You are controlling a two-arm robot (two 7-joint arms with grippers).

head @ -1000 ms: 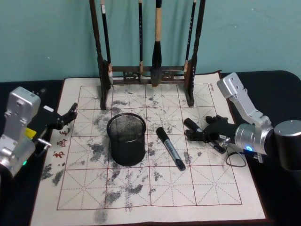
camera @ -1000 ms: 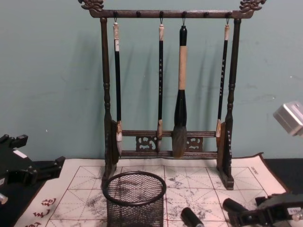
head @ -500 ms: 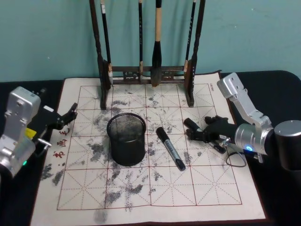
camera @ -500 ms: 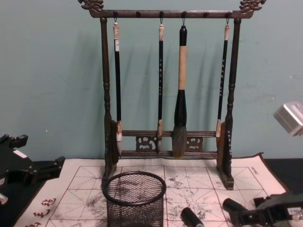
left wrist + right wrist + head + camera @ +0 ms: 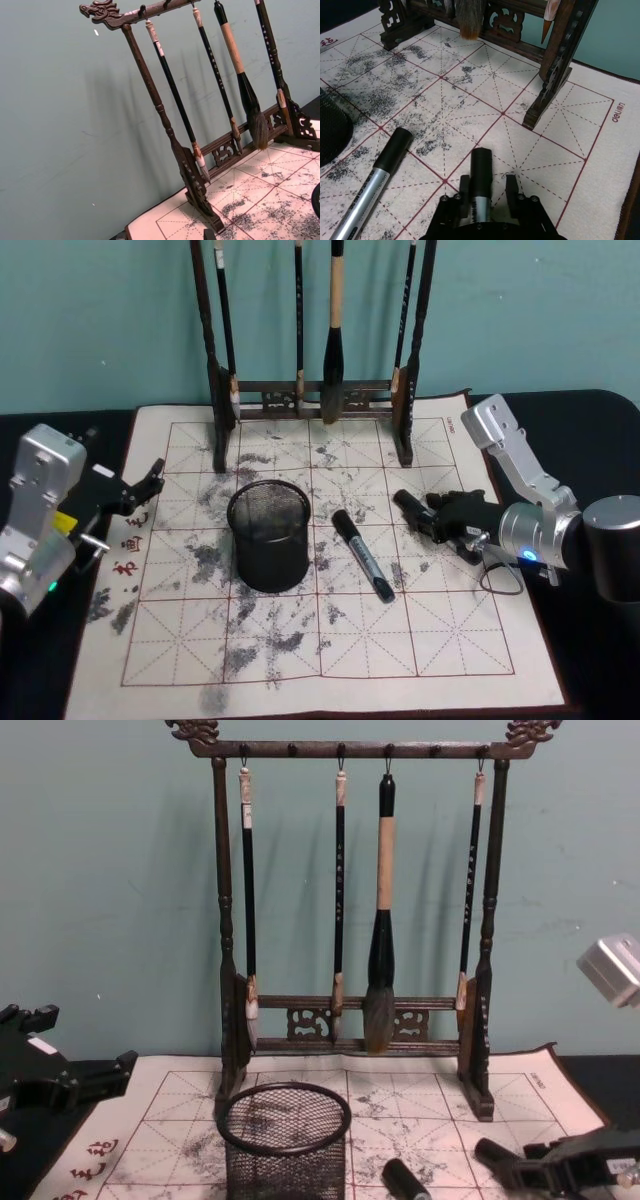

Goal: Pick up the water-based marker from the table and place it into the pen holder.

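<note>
A water-based marker [image 5: 408, 504] with a black cap and silver body lies low over the cream felt mat [image 5: 330, 640], right of centre. My right gripper [image 5: 420, 517] is partly open around its body [image 5: 481, 165], and the cap pokes out ahead of the fingers [image 5: 511, 187]. In the chest view this marker's cap [image 5: 492, 1152] shows at the lower right. A second marker of the same kind [image 5: 362, 555] lies loose on the mat, between the first one and the pen holder [image 5: 268, 535]. The black mesh pen holder [image 5: 285, 1145] stands upright, left of both markers. My left gripper [image 5: 148, 485] rests open at the mat's left edge.
A tall dark wooden brush rack [image 5: 315, 340] with several hanging brushes stands across the back of the mat, its right foot [image 5: 547, 95] just beyond the marker at my right gripper. The dark table [image 5: 600, 440] surrounds the mat. A teal wall is behind.
The right gripper's fingers, spread apart earlier, have drawn closer around the marker. The loose marker, the pen holder and the left arm have not moved.
</note>
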